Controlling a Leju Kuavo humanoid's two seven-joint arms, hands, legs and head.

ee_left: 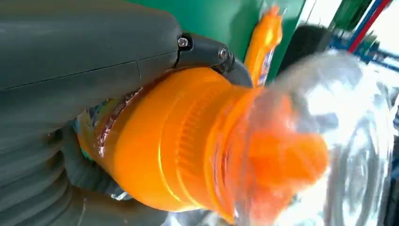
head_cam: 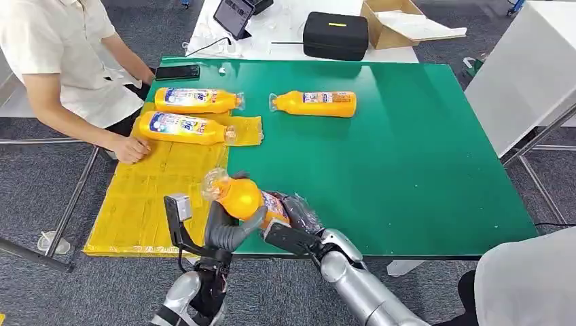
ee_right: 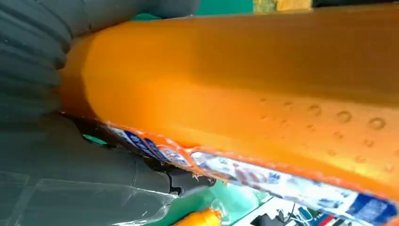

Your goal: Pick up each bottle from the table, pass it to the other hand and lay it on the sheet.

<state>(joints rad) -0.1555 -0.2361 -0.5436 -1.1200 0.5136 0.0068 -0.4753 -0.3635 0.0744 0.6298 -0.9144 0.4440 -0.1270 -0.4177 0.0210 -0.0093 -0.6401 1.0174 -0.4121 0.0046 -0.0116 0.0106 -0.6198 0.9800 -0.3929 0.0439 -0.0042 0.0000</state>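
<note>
Left hand (head_cam: 227, 231) wraps the shoulder of the held bottle (head_cam: 248, 198), fingers curled under it, clear cap end pointing away toward the yellow sheet (head_cam: 146, 204). Right hand (head_cam: 289, 227), just beside it, grips the labelled body, so both hold the bottle mid-handover. Done well, the left should be firmly closed before the right lets go. Beyond the left hand two bottles (head_cam: 187, 115) lie on the sheet; another bottle (head_cam: 316, 103) waits on the green table (head_cam: 421, 149), well ahead of the right.
</note>
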